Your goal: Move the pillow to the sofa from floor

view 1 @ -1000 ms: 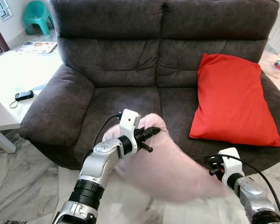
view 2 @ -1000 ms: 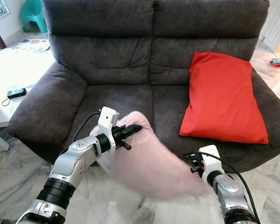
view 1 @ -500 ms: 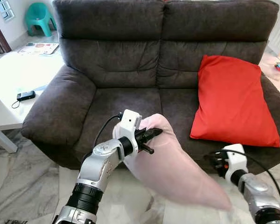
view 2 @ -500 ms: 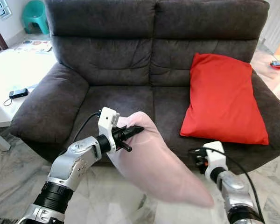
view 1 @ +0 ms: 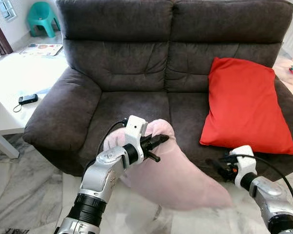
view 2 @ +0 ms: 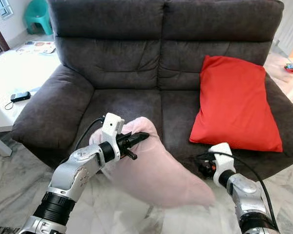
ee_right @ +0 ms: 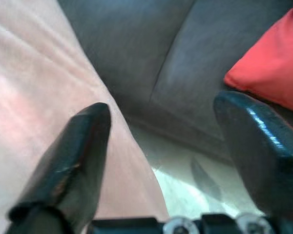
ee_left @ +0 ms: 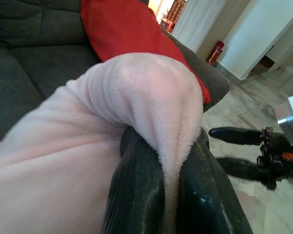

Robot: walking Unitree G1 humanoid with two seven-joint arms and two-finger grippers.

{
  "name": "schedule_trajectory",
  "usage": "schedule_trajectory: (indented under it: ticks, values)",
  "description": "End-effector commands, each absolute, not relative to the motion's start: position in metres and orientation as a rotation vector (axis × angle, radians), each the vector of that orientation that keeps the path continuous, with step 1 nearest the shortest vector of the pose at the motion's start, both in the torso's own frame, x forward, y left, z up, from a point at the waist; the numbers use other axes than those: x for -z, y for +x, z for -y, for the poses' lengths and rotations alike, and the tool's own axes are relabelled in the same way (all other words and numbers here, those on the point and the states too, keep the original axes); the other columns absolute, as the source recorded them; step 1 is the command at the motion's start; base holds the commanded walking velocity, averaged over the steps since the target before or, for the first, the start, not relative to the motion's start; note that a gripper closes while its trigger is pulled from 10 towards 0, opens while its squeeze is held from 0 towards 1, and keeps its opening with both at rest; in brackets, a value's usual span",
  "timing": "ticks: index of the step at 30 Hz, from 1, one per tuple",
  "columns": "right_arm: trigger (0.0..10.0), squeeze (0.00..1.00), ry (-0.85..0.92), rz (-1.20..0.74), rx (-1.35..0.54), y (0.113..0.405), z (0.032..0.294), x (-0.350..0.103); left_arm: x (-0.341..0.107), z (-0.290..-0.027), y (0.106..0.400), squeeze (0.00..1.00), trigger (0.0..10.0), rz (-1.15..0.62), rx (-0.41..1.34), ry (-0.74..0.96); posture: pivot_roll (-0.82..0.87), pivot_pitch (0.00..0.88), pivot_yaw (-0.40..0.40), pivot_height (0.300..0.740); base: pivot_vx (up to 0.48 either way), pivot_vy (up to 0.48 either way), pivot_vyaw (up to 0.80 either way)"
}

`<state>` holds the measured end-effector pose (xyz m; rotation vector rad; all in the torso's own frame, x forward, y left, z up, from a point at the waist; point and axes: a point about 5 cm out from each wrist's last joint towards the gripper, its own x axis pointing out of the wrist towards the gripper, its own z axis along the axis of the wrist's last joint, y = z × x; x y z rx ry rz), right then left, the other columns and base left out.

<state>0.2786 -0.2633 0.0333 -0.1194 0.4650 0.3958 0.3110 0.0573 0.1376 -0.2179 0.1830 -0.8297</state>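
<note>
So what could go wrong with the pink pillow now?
1. The left tool pinches just one folded corner of the pink pillow, so that corner might slip out and the pillow could drop to the floor.
2. The right tool is open beside the pillow's far end, holding nothing, so that end sags and could snag on the front edge of the sofa.

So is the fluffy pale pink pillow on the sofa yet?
Not yet: the pink pillow hangs pinched in the left gripper before the grey sofa's front edge.
</note>
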Motion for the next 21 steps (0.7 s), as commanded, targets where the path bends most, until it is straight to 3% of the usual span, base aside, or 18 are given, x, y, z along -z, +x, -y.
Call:
schedule_trajectory:
  ticks: [1,7,15,21]
  values:
    - [10.0,1.00,-0.146,-0.482,-0.442,0.274,0.267,-0.034,-0.158,-0.052,0.311,0.00,10.0,-0.095,0.865,-0.209,0.03,0.000,-0.023,0.740,0.000,0.000,0.00]
    - [10.0,1.00,-0.107,-0.467,-0.504,0.272,0.265,-0.038,-0.157,-0.051,0.311,0.00,10.0,-0.098,0.868,-0.205,0.02,0.000,-0.023,0.740,0.000,0.000,0.00]
    - [10.0,1.00,0.118,-0.245,-0.488,0.285,0.267,-0.068,-0.154,-0.049,0.310,0.00,10.0,-0.106,0.874,-0.186,0.02,0.000,-0.029,0.740,0.000,0.000,0.00]
    - [10.0,1.00,0.032,-0.385,-0.635,0.268,0.260,-0.054,-0.153,-0.049,0.310,0.00,10.0,-0.108,0.870,-0.180,0.02,0.000,-0.031,0.740,0.000,0.000,0.00]
